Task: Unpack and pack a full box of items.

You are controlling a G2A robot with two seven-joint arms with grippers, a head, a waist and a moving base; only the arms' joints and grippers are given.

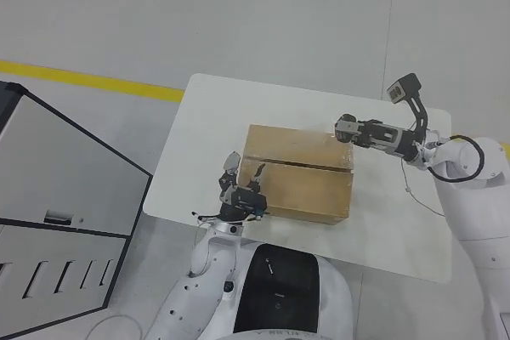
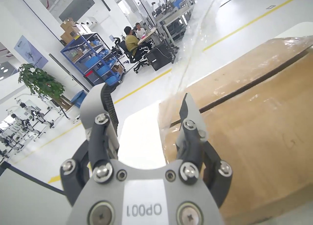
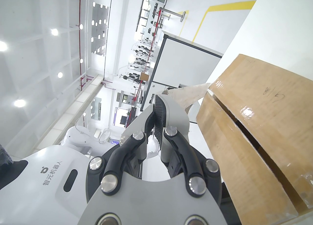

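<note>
Left end effector: my left end effector [image 1: 245,170] [image 2: 144,94] sits at the near left corner of the box [image 1: 302,178] [image 2: 244,125] [image 3: 256,113]. It is released, fingers spread wide. One finger is over the box top by the seam's end, the other off the box's left side, above the table [image 1: 206,110].
Box: cardboard, standing near the table's middle. Both top flaps are down with a dark seam between them.
Tape strip: a clear tape strip [image 2: 195,28] [image 3: 188,91] lifts off the box top. It leads up from the left end of the box's seam.
Right end effector: my right end effector [image 1: 344,127] [image 3: 157,100] is just off the box's far right corner, clenched on the tape strip's end.
</note>
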